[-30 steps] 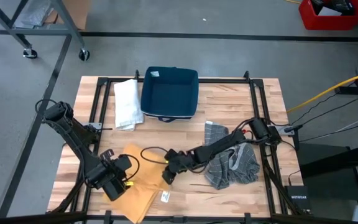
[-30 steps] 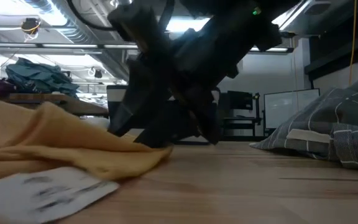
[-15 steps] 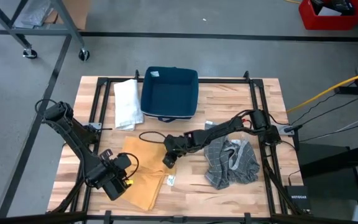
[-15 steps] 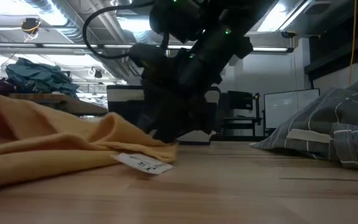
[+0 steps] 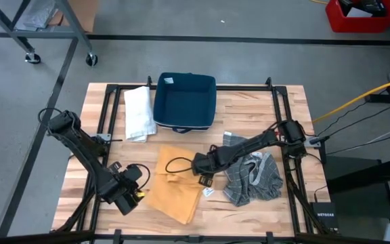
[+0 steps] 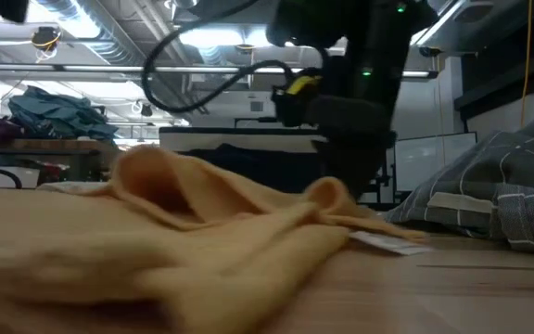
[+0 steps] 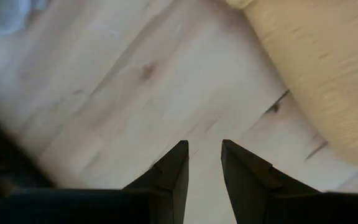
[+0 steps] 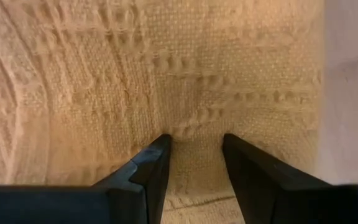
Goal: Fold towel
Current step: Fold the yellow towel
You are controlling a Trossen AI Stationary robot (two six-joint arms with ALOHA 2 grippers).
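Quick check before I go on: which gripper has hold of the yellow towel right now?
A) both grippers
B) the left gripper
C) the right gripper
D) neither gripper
D: the right gripper is part open over the yellow towel, weave unpinched beneath its fingers in the right wrist view, while the left gripper is open over bare table, beside the cloth.

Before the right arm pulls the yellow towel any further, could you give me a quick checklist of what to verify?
1. Right gripper pinching the yellow towel: not ok, no cloth is bunched between its fingers.
2. Left gripper clear of the towel: ok, open over bare wood beside the cloth.
3. Towel lying flat: not ok, it is rumpled and humped in the low view.
4. Grey checked cloth out of the way: not ok, it lies right beside the right gripper.
5. Blue bin clear of the towel: ok.
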